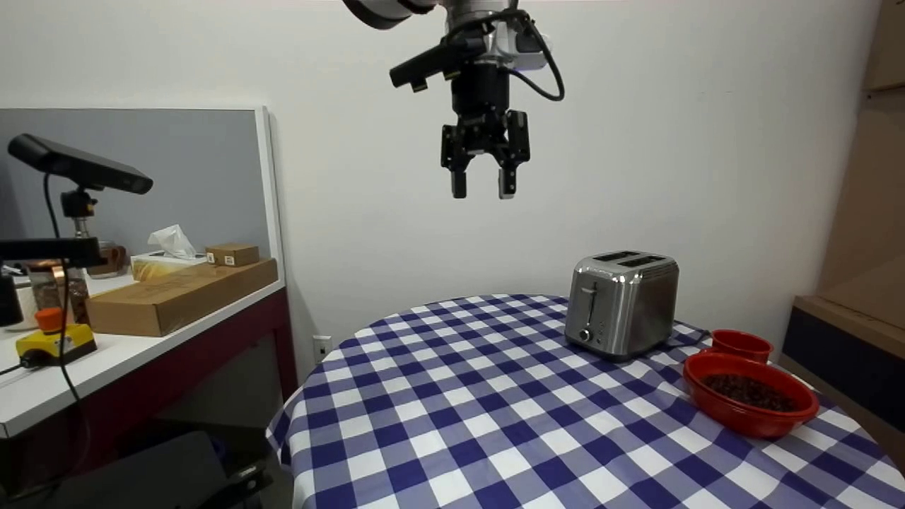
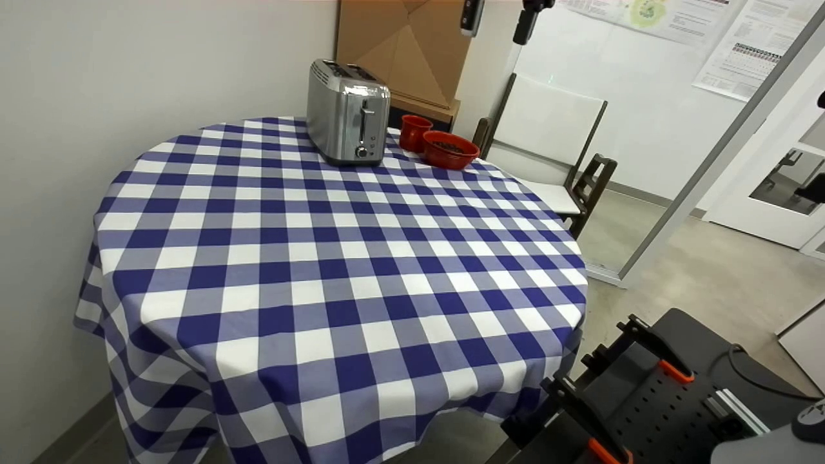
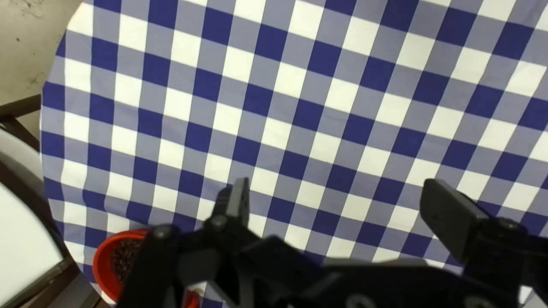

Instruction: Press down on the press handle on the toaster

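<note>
A silver toaster stands upright on the checkered table; it also shows in an exterior view. Its press handle sits near the top of the slot on the narrow front face, also seen in an exterior view. My gripper hangs fingers down, high above the table and apart from the toaster. Its fingertips show at the top edge of an exterior view. In the wrist view the gripper is open, with only tablecloth between its fingers. The press handle does not show in the wrist view.
A red bowl with dark bits and a red cup stand beside the toaster on the checkered cloth. A wall is behind. A white desk with a cardboard box stands apart from the table. A chair is by the table.
</note>
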Robot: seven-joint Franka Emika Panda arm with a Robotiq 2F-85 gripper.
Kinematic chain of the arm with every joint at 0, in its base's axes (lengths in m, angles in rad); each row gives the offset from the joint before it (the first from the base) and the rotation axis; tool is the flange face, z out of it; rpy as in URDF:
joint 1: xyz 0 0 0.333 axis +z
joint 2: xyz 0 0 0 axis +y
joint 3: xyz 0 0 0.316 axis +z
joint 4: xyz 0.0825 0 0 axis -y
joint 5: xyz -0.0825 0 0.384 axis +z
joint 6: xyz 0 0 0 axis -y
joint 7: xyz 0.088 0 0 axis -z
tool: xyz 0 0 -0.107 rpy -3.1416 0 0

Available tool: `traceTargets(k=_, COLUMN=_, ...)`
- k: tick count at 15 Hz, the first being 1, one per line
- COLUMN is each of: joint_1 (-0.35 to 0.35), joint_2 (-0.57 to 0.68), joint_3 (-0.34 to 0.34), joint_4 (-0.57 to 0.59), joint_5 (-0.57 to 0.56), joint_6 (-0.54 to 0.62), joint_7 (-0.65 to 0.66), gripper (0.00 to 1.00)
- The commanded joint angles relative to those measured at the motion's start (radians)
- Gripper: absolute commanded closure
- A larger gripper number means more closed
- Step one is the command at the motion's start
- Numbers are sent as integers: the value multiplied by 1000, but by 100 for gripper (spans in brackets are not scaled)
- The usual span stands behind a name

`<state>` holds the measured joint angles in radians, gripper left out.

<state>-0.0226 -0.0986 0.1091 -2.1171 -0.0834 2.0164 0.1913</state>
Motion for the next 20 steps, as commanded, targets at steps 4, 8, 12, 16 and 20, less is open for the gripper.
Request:
traceTargets(k=4, joint_1=22, joint_2=368, joint_3=-13, joint_4=417, joint_5=-182, joint_6=12, joint_7=28, gripper=0)
traceTargets(k=8, joint_1=81, joint_2=520, joint_3=-78, joint_4=557, joint_5=-224, joint_6=121, joint_7=48, gripper=0)
traceTargets(k=12, joint_1=116, joint_2=629, joint_3=-124, joint_4=648, joint_5=-208, joint_6=218, joint_7=90, gripper=0)
traceTargets(k=16, joint_1=140, joint_2=703, joint_3=-162, joint_4=708, joint_5=-198, joint_6=272, joint_7=132, gripper=43)
traceTargets(k=20, joint_1=162, joint_2=751, joint_3=-193, joint_4=755, joint_5=-201, joint_6=296, joint_7=167, gripper=72)
